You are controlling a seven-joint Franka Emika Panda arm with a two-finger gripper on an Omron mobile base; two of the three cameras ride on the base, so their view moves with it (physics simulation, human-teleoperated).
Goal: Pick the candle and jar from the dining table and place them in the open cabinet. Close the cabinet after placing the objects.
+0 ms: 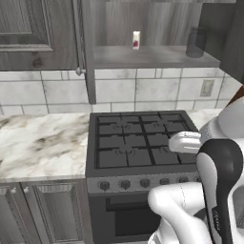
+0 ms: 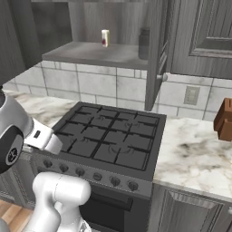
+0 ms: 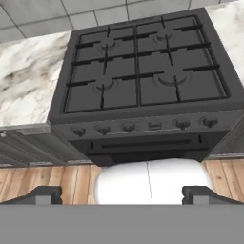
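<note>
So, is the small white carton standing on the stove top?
No, the white carton stands on the open cabinet's shelf, above the stove.

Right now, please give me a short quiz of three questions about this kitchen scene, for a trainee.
1. True or false: the cabinet above the stove stands open.
2. Which item is on the cabinet shelf beside the jar? A) white carton with red mark B) pink bottle C) plate
3. How do the jaws of the gripper stand, and do they hold anything?

Key: 1 true; 2 A; 3 wide apart, holding nothing.
</note>
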